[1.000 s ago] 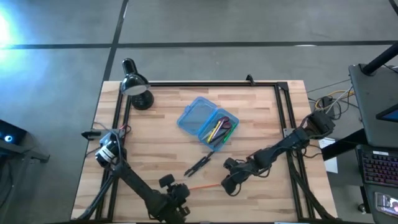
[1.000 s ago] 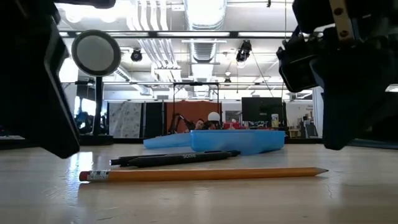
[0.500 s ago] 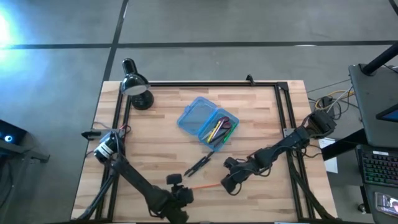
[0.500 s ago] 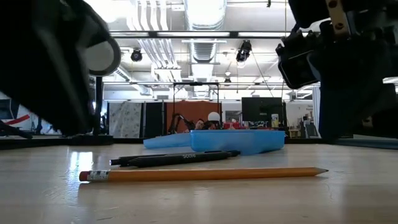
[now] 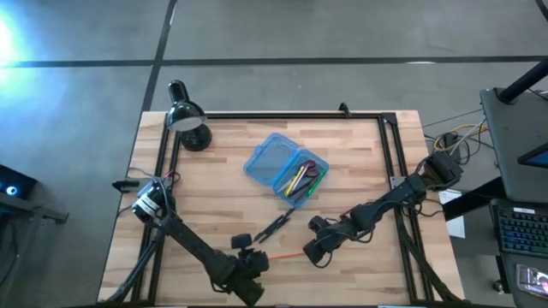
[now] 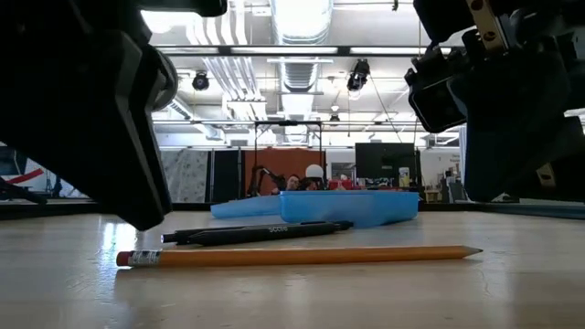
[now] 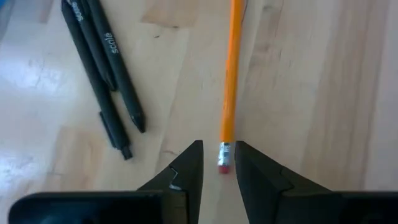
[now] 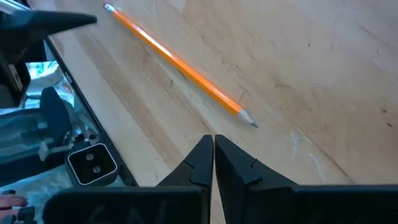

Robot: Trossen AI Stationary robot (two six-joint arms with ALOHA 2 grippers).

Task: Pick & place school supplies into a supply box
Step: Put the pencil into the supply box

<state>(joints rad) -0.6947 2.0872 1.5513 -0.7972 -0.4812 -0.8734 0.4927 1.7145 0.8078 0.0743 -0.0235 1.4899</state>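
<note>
The long orange wooden pencil [image 7: 232, 68] with a pink eraser end lies flat on the pale wood table [image 5: 360, 162], near its front edge, between my two grippers. Its eraser end sits right at the tips of my left gripper [image 7: 218, 152], whose fingers are slightly spread with the eraser showing in the narrow gap; they do not grip it. Its sharpened tip points toward my right gripper [image 8: 212, 146], whose fingers are pressed together just short of the point, holding nothing.

Just beside the pencil lie three black pens [image 7: 99, 59], close together and slanted toward the box. The small translucent blue plastic supply box [image 5: 285, 168] stands open near the table's middle, its lid folded flat to one side, with green, yellow and purple pens [image 5: 301, 180] and something red resting inside.

A black desk lamp [image 5: 188, 120] stands at the far left corner, well apart from everything else.
</note>
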